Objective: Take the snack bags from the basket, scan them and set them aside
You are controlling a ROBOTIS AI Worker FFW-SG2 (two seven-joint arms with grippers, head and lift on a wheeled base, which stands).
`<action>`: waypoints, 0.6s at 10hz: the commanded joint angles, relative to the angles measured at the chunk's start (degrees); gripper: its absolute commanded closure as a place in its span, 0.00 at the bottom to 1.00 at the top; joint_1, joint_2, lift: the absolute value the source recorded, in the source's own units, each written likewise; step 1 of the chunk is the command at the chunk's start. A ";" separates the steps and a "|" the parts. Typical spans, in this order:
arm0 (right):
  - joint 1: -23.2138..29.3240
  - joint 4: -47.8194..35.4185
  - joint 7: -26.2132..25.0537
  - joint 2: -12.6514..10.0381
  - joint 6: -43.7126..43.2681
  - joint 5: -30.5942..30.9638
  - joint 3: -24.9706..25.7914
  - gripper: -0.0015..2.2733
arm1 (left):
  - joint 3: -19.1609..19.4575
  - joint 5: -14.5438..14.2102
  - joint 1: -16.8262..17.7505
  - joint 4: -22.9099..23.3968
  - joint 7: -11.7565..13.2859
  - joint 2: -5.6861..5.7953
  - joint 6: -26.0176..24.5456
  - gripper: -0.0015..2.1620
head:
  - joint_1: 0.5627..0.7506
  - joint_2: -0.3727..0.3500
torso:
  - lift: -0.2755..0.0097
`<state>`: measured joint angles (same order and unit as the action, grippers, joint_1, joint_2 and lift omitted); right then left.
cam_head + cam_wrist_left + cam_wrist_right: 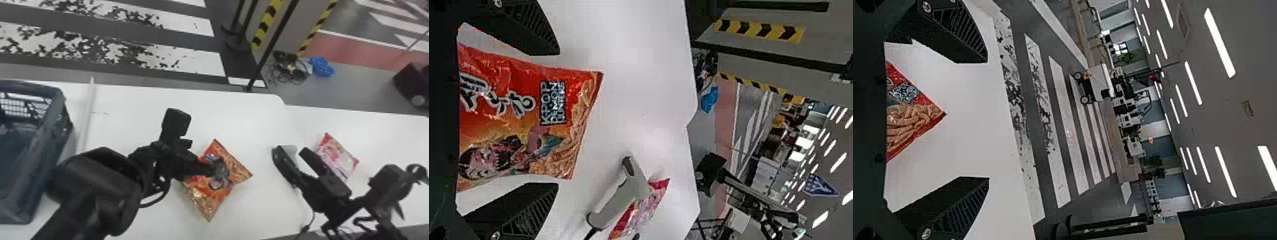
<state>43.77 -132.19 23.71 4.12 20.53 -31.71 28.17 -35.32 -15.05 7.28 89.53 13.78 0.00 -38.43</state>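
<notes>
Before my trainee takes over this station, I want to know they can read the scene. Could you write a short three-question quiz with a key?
1. True or false: in the left wrist view, the fingers of the left gripper stand apart, with the orange snack bag showing between them.

2. Fill in the blank: the basket is on the robot's ____ side of the scene.

3. Multiple choice: which thing lies right by the pink snack bag?
A) The basket
B) The scanner
C) The orange snack bag

Key: 1 true; 2 left; 3 B.
</notes>
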 commanded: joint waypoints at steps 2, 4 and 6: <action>-0.52 1.32 0.55 0.10 1.41 -1.07 -0.13 0.04 | 6.14 4.07 -7.19 11.02 -2.44 -0.15 2.25 0.02 | 0.70 0.03 | 0.70; -1.23 2.38 0.90 0.45 1.93 -0.98 -0.04 0.04 | 13.34 4.51 -13.96 22.71 -5.16 1.93 2.43 0.02 | 0.70 0.03 | 0.70; -2.37 3.87 1.69 0.71 3.16 -0.90 -0.31 0.04 | 20.82 6.00 -22.48 33.87 -7.27 5.71 2.78 0.02 | 0.70 0.03 | 0.70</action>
<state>41.73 -128.78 25.38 4.79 23.54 -32.66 27.98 -16.59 -9.18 -13.02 120.57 6.35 4.83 -35.74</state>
